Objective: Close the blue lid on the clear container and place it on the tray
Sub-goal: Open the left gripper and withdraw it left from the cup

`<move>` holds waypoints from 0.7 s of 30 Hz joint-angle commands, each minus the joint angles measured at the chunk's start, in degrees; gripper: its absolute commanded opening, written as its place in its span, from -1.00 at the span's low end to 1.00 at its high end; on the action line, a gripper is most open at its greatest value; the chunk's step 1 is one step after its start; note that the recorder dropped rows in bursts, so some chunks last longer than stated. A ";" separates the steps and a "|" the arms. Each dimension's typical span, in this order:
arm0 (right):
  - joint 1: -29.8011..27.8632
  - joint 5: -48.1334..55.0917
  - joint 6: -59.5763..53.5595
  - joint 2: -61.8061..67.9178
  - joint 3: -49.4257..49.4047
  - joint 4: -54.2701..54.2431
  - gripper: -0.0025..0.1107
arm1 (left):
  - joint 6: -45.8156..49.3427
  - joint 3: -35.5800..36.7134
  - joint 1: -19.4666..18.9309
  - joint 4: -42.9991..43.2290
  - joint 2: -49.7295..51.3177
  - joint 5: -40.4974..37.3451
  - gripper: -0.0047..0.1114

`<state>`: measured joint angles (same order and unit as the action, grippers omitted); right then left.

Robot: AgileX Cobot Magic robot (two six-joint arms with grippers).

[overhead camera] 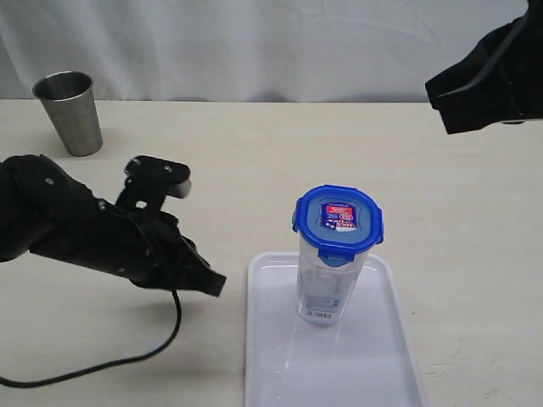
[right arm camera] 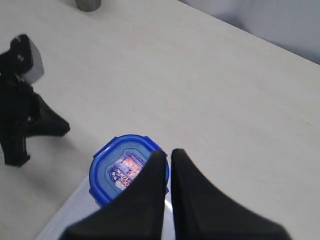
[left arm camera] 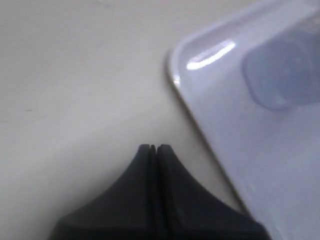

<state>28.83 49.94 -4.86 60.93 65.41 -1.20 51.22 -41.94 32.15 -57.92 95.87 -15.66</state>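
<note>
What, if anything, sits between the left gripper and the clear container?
Nothing visible. The left gripper, fingers together, is just off the rim of the tray; only bare table and a strip of tray lie between it and the clear container, which stands on the tray with the blue lid on.

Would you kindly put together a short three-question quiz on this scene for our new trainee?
1. True or false: the clear container stands upright on the tray with the blue lid on it.
2. Where is the steel cup? A: on the tray. B: on the table, far from the tray. C: inside the clear container.
3. Fill in: the left gripper, beside the tray, holds ____.
Key: 1 true; 2 B; 3 nothing.
</note>
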 commanded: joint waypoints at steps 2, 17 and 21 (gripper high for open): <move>0.00 -0.08 0.21 -0.77 -0.25 -0.04 -0.88 | 5.98 0.22 5.32 -7.60 -0.03 -2.54 -0.92; 0.00 0.36 0.21 -1.61 -0.48 -0.04 -0.88 | 16.22 0.22 9.94 -17.77 6.93 -1.80 -0.92; 0.00 0.65 0.21 -3.88 -0.48 -0.04 -0.88 | 16.22 0.59 9.94 -17.77 2.01 2.04 -0.92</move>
<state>28.83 50.22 -4.86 58.74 65.19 -1.20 66.76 -41.72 41.94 -74.85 101.27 -16.27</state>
